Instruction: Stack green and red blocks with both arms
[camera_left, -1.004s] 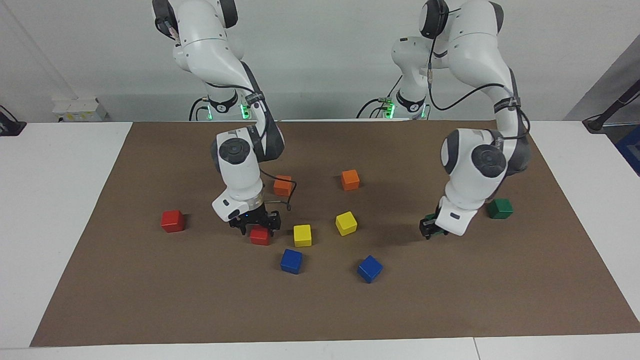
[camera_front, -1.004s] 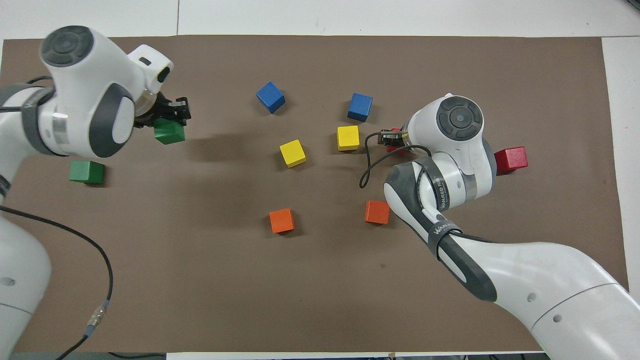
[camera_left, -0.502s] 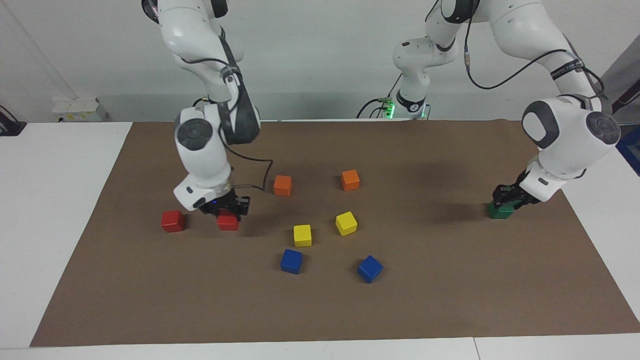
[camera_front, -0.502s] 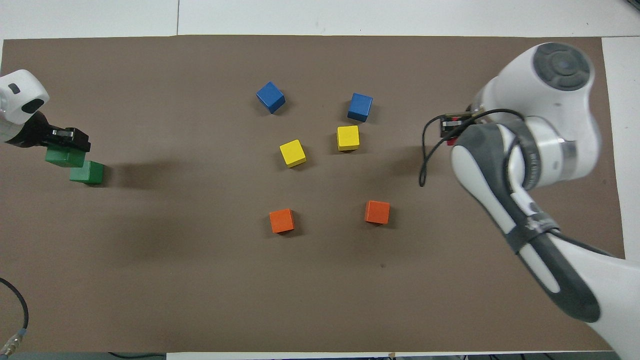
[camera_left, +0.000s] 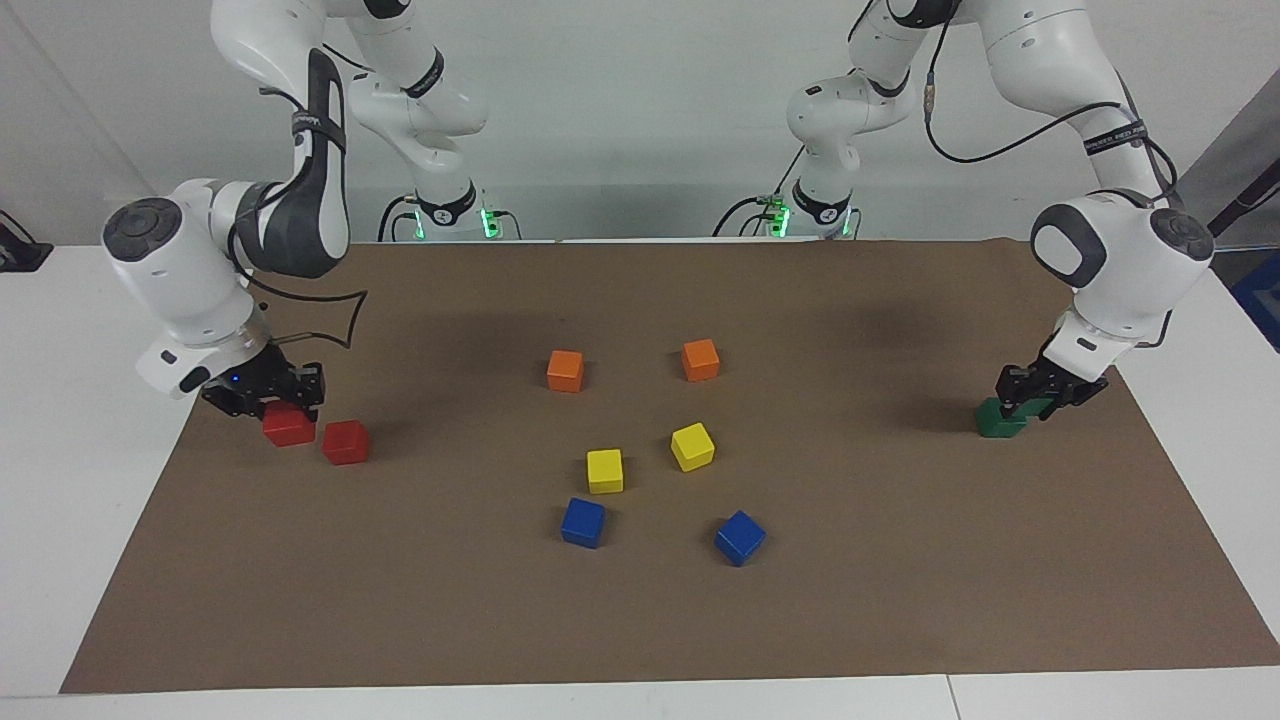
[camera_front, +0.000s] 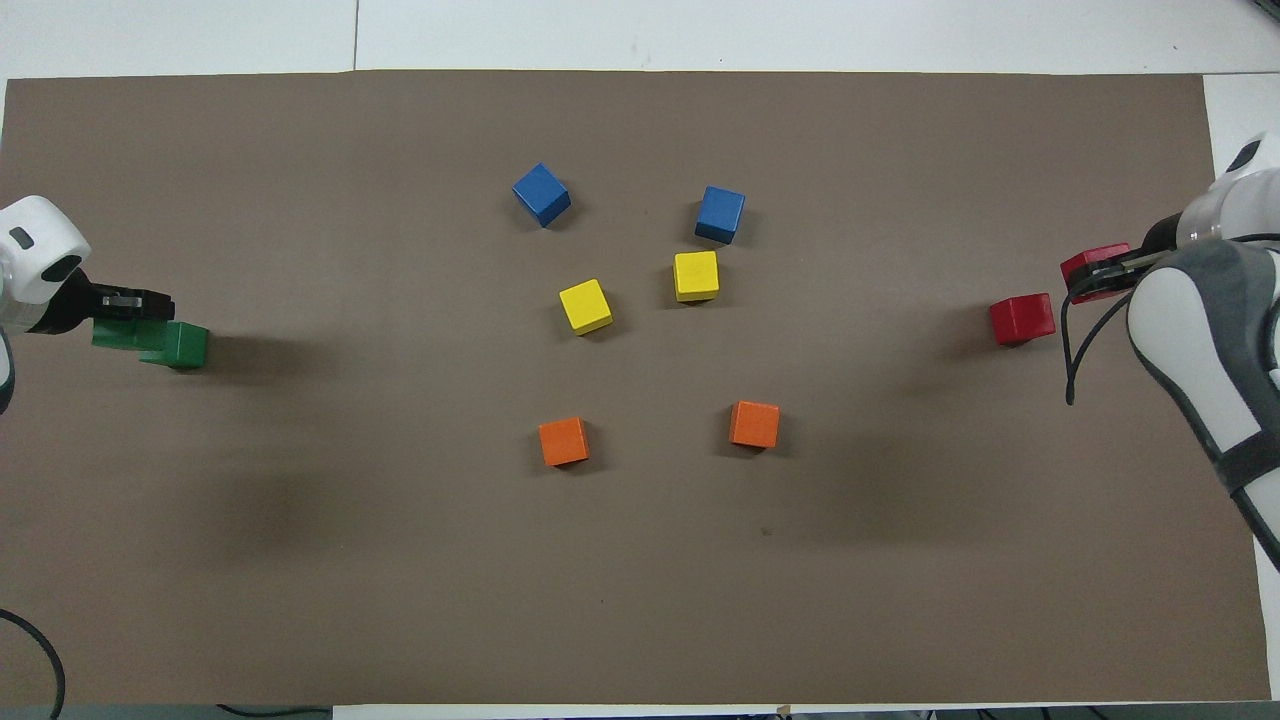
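Note:
My right gripper is shut on a red block, held low over the mat's edge at the right arm's end. The other red block lies on the mat close beside it, apart from it. My left gripper is shut on a green block. It is held right over the second green block, which lies on the mat at the left arm's end. Whether the two green blocks touch I cannot tell.
On the brown mat between the arms lie two orange cubes, two yellow cubes and two blue cubes. White tabletop borders the mat at both ends.
The right gripper closed on the red block and carried it past the other red block to the mat's edge. The left gripper brought its green block over the lying green one.

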